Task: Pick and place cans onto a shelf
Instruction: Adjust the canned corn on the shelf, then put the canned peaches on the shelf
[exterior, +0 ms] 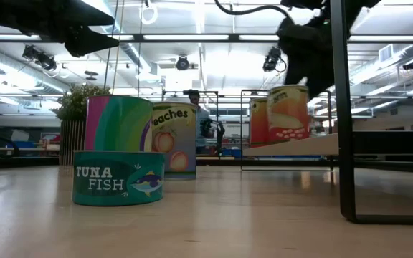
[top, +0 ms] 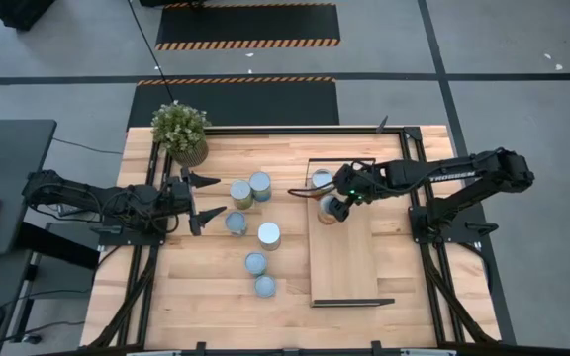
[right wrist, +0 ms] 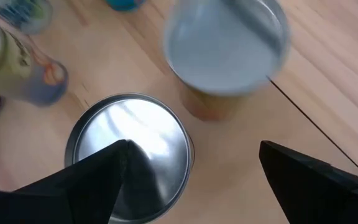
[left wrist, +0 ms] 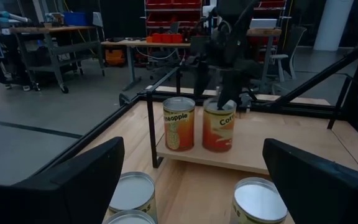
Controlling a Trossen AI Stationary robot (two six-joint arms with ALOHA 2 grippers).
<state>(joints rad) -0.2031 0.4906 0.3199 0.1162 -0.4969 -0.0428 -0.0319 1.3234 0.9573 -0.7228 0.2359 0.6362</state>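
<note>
Shelf (top: 344, 262): two cans at its far end, corn can (left wrist: 219, 125) beside pineapple can (left wrist: 179, 122). Right gripper (top: 332, 209): jaws spread, above corn can. Left gripper (top: 204, 197): jaws wide, empty, near six table cans (top: 255, 227).

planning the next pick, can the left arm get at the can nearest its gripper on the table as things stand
Probably yes. The left gripper is open and empty, and the nearest can stands just beyond its fingertips with bare table between them. Neighbouring cans stand close, so clearance looks tight.
</note>
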